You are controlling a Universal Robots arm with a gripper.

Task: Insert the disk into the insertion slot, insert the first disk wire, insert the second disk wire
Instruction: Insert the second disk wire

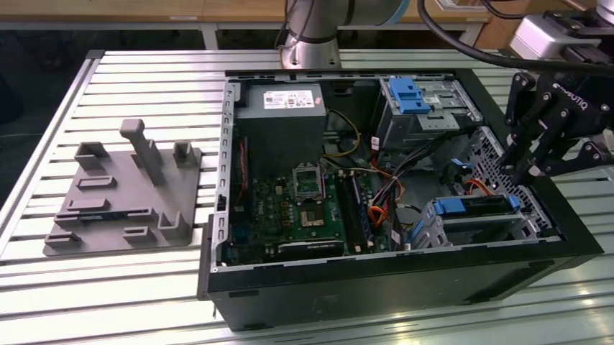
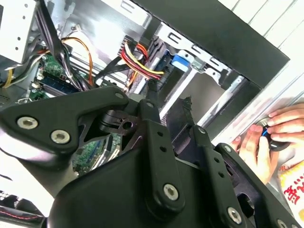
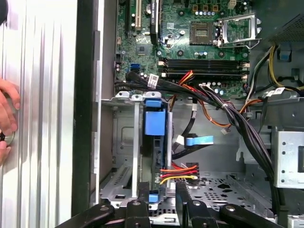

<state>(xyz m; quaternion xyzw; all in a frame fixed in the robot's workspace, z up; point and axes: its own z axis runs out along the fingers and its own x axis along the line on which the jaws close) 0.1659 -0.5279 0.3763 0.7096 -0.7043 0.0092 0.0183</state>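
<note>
While the disk (image 3: 155,122) sits in the insertion slot (image 3: 124,142), the end effector (image 3: 163,187) hangs apparently released.

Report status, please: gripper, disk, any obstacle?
Gripper open, poised at the disk end. Disk seated in the insertion slot. Red-yellow wires close beside it; a hand rests outside the case.

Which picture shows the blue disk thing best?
The first wrist view. The disk sits mid-picture, its blue carrier standing in the insertion slot. The exterior view shows it small, near the case's corner. In the second wrist view a bit of its blue peeks out.
</note>
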